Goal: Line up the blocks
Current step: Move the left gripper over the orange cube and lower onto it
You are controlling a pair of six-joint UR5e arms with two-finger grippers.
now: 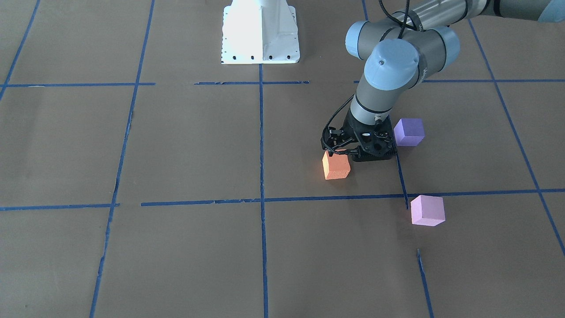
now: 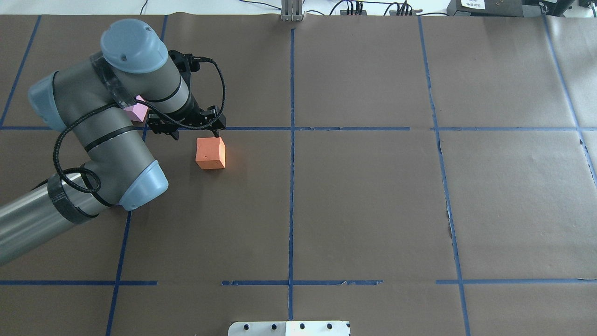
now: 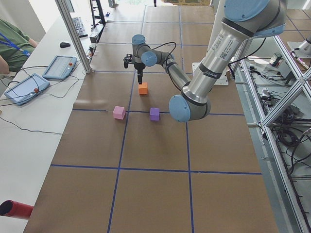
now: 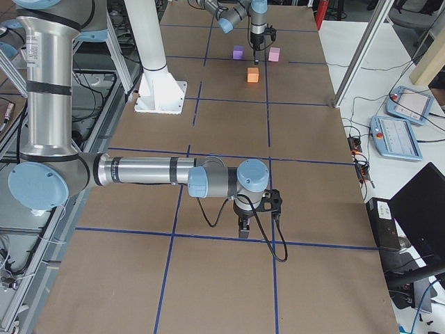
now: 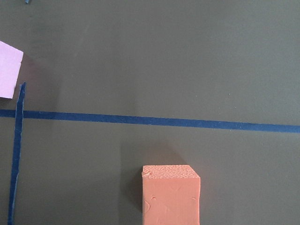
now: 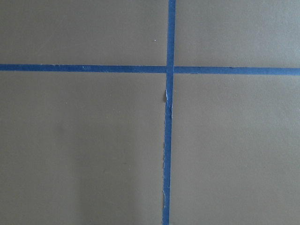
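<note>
The orange block (image 1: pixel 336 165) lies on the brown table, also in the overhead view (image 2: pixel 211 153) and low in the left wrist view (image 5: pixel 171 197). The violet-purple block (image 1: pixel 409 132) sits behind the left arm and is hidden in the overhead view. The pale pink block (image 1: pixel 427 210) lies apart from it, partly hidden by the arm in the overhead view (image 2: pixel 136 112). My left gripper (image 2: pixel 218 135) points down, open and empty, its tip higher than the orange block's far top edge (image 1: pixel 330 153). It does not touch the block. My right gripper (image 4: pixel 243 226) hangs over a tape crossing far away; I cannot tell whether it is open or shut.
The white robot base (image 1: pixel 260 31) stands at the table's robot side. Blue tape lines (image 2: pixel 292 186) mark a grid on the brown paper. Operator tablets (image 3: pixel 34 82) lie on the white bench beyond the table edge.
</note>
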